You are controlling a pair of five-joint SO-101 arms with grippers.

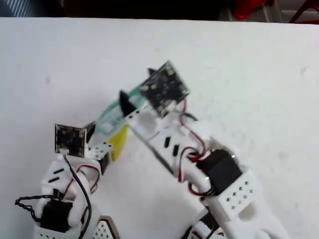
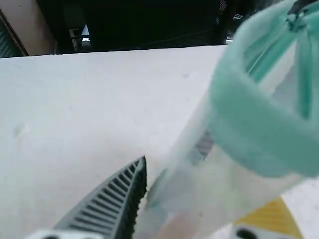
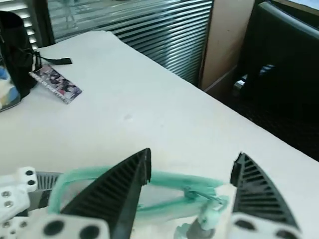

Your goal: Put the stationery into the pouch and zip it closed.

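Note:
The pouch is translucent with a mint-green zipper band and is held up off the white table. My left gripper is shut on its lower part; the grey ribbed finger presses against the pouch wall. My right gripper is open at the pouch's top edge, its black fingers on either side of the green zipper band and the zipper pull. A yellow object shows beside the pouch bottom; I cannot tell what it is or whether it is inside.
A black bag and a printed tag lie at one table corner. Window blinds and a dark chair stand beyond the table edge. A red object sits past the far edge.

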